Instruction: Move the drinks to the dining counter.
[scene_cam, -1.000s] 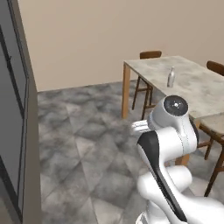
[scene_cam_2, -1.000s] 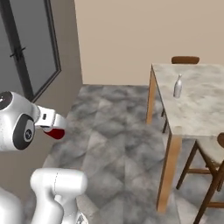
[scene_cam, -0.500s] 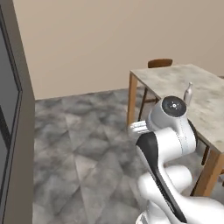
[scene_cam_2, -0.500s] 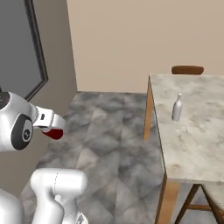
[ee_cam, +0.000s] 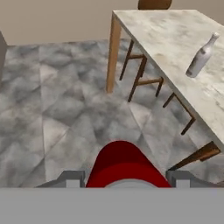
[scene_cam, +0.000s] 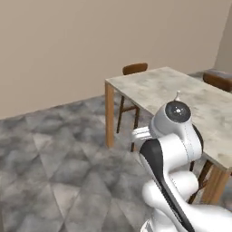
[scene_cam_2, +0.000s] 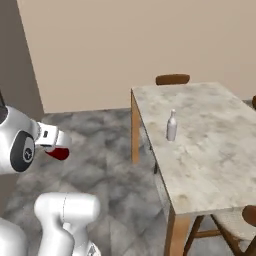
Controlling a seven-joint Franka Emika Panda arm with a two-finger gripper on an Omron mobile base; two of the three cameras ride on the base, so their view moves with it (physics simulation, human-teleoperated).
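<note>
A small red can sits between my gripper's two fingers, which are shut on it above the tiled floor. In the right base view the can hangs under the hand at the left, well short of the table. The dining counter, a marble-topped table on wooden legs, stands ahead to the right. On it a slim greyish bottle stands upright, also seen in the hand view as the bottle on the counter. In the left base view my arm hides all but the bottle's tip.
A wooden chair stands at the counter's far end and another chair on its far side. A chair seat shows at the near right corner. Grey tiled floor lies open to the left, with a beige wall behind.
The whole picture has shifted: the base has moved, the dark door at the left has slid out of view and the dining counter is nearer and larger. The red can stays gripped.
</note>
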